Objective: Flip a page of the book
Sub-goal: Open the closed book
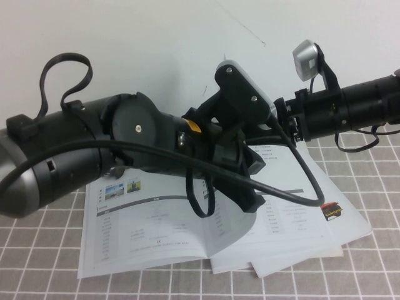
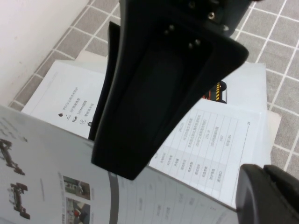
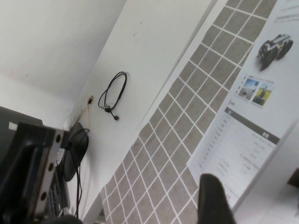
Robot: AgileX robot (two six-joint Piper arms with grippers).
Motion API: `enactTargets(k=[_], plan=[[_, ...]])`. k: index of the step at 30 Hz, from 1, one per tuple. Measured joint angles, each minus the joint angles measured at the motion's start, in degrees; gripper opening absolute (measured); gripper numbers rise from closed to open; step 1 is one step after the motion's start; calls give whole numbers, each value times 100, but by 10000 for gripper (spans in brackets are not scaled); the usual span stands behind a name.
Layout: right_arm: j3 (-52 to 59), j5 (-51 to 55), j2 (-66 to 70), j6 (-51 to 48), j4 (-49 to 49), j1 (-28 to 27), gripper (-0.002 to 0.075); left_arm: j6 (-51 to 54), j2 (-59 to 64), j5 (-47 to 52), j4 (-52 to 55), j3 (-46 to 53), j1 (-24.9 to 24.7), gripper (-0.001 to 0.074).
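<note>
The book [image 1: 187, 234] lies open on the grid-patterned table. The page [image 1: 144, 228] is its left-hand leaf, with small photos and a table facing up. In the left wrist view the page [image 2: 46, 186] shows black tracked vehicles and bows upward. It also shows in the right wrist view [image 3: 252, 116]. My left gripper [image 1: 253, 184] hangs low over the book's middle, open, with fingers [image 2: 154, 93] wide apart and nothing between them. My left gripper [image 2: 187, 179] has the page's edge running up to its lower finger. My right gripper [image 1: 284, 119] is close beside the left one, mostly hidden behind the left wrist. In its own view my right gripper [image 3: 121, 186] is open.
Loose white sheets with a red-black picture [image 1: 331, 211] stick out under the book on the right and show in the left wrist view [image 2: 219, 91]. A white wall [image 1: 156, 37] stands just behind the book. The left arm's black cable [image 1: 294, 197] loops over the right-hand page.
</note>
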Motion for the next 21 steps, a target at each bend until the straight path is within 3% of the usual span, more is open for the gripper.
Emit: enactTargets(k=[21], plan=[[0, 5, 0, -10, -165, 44, 375, -211, 0, 72, 145, 0, 0, -4]])
